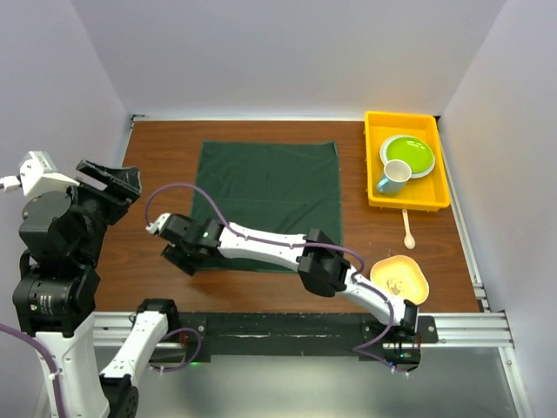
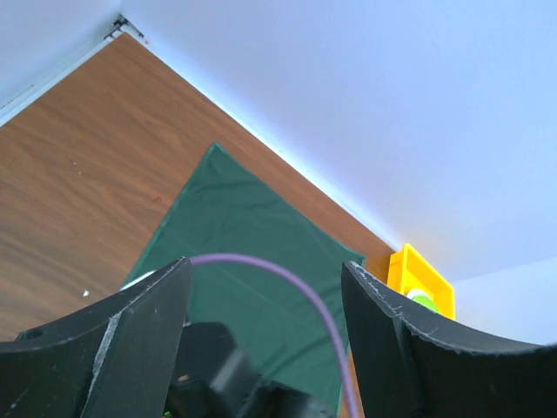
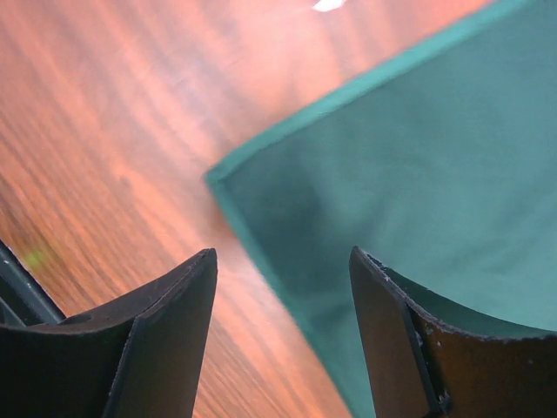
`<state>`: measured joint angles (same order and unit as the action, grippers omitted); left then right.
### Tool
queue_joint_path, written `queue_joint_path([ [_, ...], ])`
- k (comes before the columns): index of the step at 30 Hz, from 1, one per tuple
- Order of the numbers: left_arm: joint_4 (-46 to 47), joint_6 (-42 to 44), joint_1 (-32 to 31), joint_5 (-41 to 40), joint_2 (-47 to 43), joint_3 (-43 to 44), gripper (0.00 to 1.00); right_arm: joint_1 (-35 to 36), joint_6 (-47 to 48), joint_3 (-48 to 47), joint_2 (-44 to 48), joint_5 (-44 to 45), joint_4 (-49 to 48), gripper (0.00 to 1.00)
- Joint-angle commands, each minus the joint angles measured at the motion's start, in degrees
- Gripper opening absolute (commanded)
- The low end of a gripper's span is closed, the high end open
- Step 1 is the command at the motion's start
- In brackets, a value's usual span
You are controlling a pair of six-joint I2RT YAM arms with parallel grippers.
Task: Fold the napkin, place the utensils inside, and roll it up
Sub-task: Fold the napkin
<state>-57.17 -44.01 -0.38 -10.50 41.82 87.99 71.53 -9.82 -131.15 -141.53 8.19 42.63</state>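
Going for the first fold: right arm [image 1: 270, 248] stretched across to the near-left corner of the napkin [image 1: 270, 187]. Right jaws parted, straddling that corner's hem in the wrist view, nothing pinched yet. Left jaws up high at the left, spread wide, empty. Napkin flat and unfolded on the bench [image 1: 165, 165], centre, toward the far side. Pale spoon [image 1: 407, 228] well apart at the right, just beside the yellow tray [image 1: 369, 165].

For a clean grab: come straight down, slip one tip under the hem, close on the single layer only. Hard to tell height off the bench from the wrist view, probably just above. Pinch close to the corner tip, not mid-edge. Lift only enough to clear the cloth, carry over to the far-left corner, match edge to edge before release. Keep the purple cable [image 1: 178, 185] from dragging on the cloth. Worth bringing the left side in on the near-right corner, otherwise likely skew.
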Motion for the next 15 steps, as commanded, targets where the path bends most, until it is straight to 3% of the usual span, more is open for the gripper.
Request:
queue_joint_path([
  [1,-1.9,1.5,0.4,3.8,1.9,1.1,0.74,1.9,2.4,-4.9,-1.8,1.1,-1.8,0.66],
  [15,-3.7,5.6,0.4,3.8,3.7,4.2,0.74,3.4,4.7,-8.2,-6.9,1.5,-6.3,0.57],
])
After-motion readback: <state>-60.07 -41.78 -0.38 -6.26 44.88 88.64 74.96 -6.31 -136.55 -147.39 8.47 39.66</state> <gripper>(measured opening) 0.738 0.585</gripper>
